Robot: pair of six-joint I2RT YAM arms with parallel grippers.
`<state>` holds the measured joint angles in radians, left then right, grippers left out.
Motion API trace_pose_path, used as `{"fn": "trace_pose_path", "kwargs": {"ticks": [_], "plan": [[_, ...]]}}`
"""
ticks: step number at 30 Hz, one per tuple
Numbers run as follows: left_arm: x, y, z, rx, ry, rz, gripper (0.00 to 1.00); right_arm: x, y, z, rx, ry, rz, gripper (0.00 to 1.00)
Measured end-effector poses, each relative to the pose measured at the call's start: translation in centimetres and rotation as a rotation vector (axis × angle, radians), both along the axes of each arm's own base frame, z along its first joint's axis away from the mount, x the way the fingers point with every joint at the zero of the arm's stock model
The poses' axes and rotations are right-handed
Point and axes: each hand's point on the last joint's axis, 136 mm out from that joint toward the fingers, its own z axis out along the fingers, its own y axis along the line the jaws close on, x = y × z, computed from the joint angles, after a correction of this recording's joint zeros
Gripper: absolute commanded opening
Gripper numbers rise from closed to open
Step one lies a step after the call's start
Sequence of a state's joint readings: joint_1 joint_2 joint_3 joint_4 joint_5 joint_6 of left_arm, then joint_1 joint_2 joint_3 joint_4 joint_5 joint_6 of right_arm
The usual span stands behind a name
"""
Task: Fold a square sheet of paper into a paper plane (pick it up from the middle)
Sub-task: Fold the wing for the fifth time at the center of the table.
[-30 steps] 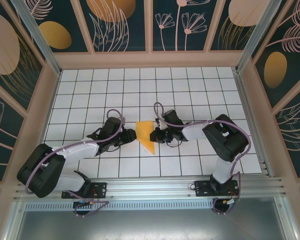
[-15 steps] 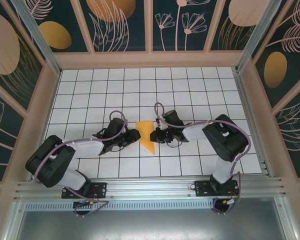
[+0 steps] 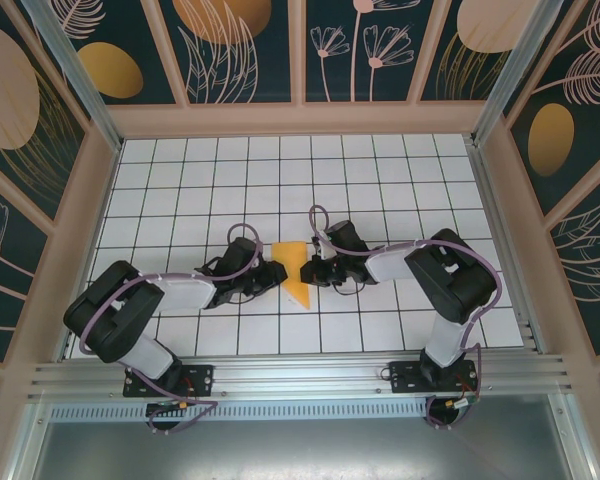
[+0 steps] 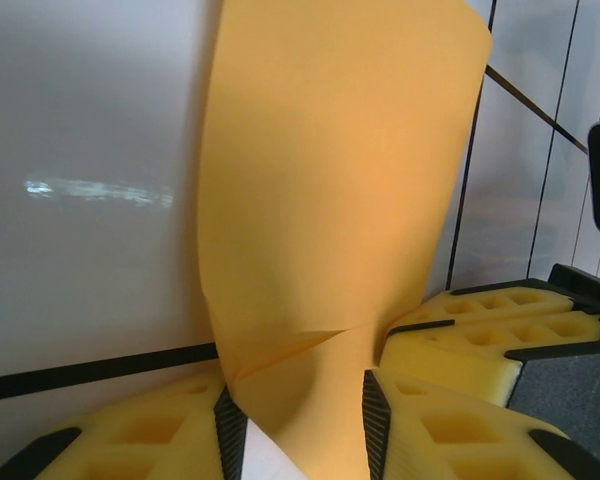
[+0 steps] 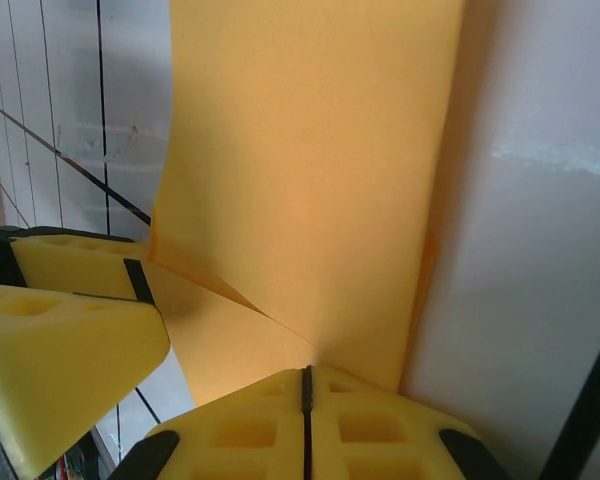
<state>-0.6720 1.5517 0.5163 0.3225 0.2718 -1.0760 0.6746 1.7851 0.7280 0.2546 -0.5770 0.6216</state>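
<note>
The fold is part-way done. The orange paper sheet (image 3: 296, 287) is already a creased, tapering shape, not yet a dart, and it stands lifted between the two arms instead of lying flat.

The right gripper (image 3: 307, 269) is at the sheet's right edge. Its foam fingers are pressed together and the paper runs into the seam between them, so it appears to pinch that edge. The left gripper (image 3: 278, 271) is at the sheet's left edge. Its pads stand apart with the paper bowing through the gap, bracketing the sheet without clamping it.

My judgement is that the step in hand is forming or regripping a crease. The next move calls for the left fingers to close on the paper exactly at the fold line while the right pinch keeps the sheet taut. Thin paper like this could buckle or slip.

Under the sheet is a white table top (image 3: 380, 180) ruled in dark grid lines. Beyond it on three sides are dark teal wall panels (image 3: 375, 50) with pale plant drawings and dull orange ovals. On the near side of the sheet runs an aluminium rail (image 3: 300, 375).
</note>
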Motion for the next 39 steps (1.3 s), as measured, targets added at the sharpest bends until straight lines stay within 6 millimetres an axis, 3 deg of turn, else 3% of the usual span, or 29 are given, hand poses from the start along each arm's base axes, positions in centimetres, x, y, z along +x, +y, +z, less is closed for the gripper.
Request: {"fn": "trace_pose_path", "kwargs": {"ticks": [8, 16, 19, 23, 29, 33, 39], "plan": [[0.6, -0.9, 1.1, -0.037, -0.035, -0.014, 0.31, 0.0, 0.0, 0.0, 0.003, 0.008, -0.009, 0.10], [1.0, -1.3, 0.4, -0.013, -0.053, -0.044, 0.04, 0.1, -0.1, 0.3, 0.001, -0.004, -0.012, 0.17], [1.2, -1.3, 0.5, -0.012, -0.060, -0.046, 0.00, 0.2, -0.9, 0.6, -0.025, -0.036, -0.034, 0.27], [1.5, -1.4, 0.8, -0.014, -0.067, -0.042, 0.00, 0.3, -2.0, 2.1, -0.079, -0.128, -0.064, 0.34], [2.0, -1.8, 1.5, -0.021, -0.078, -0.040, 0.00, -1.8, -1.0, 5.5, -0.107, -0.334, -0.024, 0.42], [2.0, -1.9, 1.5, -0.020, -0.076, -0.041, 0.00, -3.6, -0.6, 4.9, -0.172, -0.421, 0.022, 0.46], [2.0, -1.9, 1.5, -0.016, -0.070, -0.041, 0.00, -4.7, -0.3, 3.5, -0.292, -0.523, 0.072, 0.46]]}}
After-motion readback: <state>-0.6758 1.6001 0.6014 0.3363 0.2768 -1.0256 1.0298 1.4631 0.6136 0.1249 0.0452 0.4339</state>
